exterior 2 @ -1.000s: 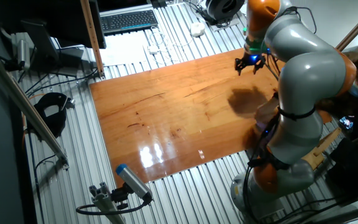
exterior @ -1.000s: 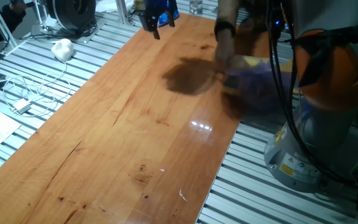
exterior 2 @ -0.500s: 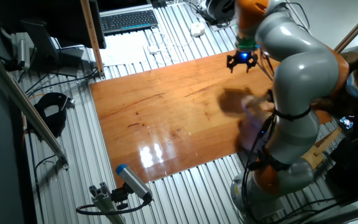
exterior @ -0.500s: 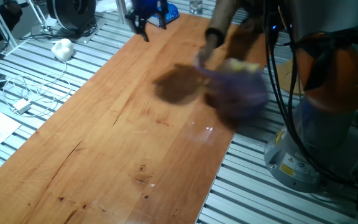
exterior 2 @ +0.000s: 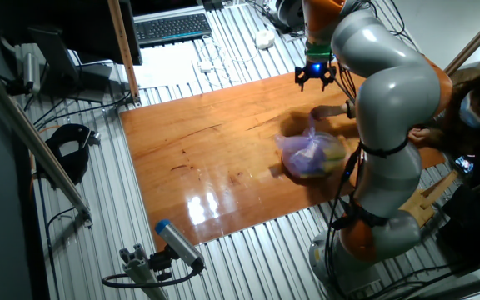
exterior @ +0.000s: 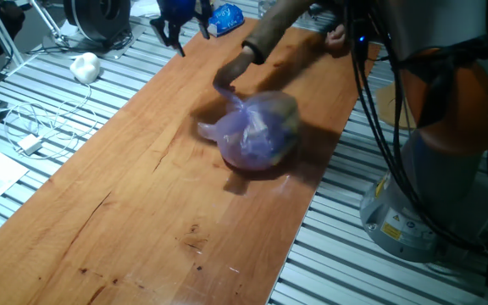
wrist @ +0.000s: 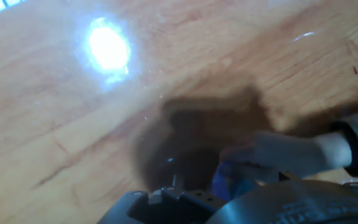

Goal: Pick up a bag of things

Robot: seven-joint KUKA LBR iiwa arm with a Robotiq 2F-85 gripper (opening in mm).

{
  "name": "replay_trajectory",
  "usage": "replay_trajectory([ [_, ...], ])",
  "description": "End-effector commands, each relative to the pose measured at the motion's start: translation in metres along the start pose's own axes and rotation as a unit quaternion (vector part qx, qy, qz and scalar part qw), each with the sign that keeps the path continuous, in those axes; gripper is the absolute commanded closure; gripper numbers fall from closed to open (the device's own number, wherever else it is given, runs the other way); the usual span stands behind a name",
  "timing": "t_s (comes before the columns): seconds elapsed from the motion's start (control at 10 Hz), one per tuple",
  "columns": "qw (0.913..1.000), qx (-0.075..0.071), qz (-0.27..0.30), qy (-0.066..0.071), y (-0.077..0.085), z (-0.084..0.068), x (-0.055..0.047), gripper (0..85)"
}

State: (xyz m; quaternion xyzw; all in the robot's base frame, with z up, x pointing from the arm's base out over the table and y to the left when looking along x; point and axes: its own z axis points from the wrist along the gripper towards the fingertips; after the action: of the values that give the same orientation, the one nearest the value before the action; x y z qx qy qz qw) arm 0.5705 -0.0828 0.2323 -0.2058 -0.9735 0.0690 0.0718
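The bag of things (exterior: 257, 131) is a rounded translucent purple plastic bag with yellow showing through. It rests on the wooden table (exterior: 125, 203) near its right edge. A person's hand (exterior: 229, 76) is at its twisted top. The bag also shows in the other fixed view (exterior 2: 310, 155). My gripper (exterior: 179, 24) hangs over the table's far end, well apart from the bag, with its fingers spread and empty; it also shows in the other fixed view (exterior 2: 315, 77). The hand view is blurred and shows wood, the person's wrist (wrist: 303, 152) and a bit of the bag.
A small blue-and-white packet (exterior: 225, 15) lies at the table's far end beside my gripper. A white lumpy object (exterior: 85, 65) and a white cable (exterior: 32, 135) lie on the slatted surface to the left. The arm's base (exterior: 439, 186) stands to the right of the table.
The person's hand has carried the bag from the table's right edge onto the table and set it down. My gripper has moved left along the far end.
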Motion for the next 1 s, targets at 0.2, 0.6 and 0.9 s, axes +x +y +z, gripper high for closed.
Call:
replay_trajectory([
  [0.2, 1.0, 0.001, 0.009, -0.002, 0.011, 0.012, 0.022, 17.0],
  [0.6, 0.9993, -0.01, -0.014, -0.032, -0.013, 0.039, 0.033, 17.0],
  [0.9, 0.9986, -0.025, -0.04, -0.023, -0.035, 0.043, 0.004, 17.0],
])
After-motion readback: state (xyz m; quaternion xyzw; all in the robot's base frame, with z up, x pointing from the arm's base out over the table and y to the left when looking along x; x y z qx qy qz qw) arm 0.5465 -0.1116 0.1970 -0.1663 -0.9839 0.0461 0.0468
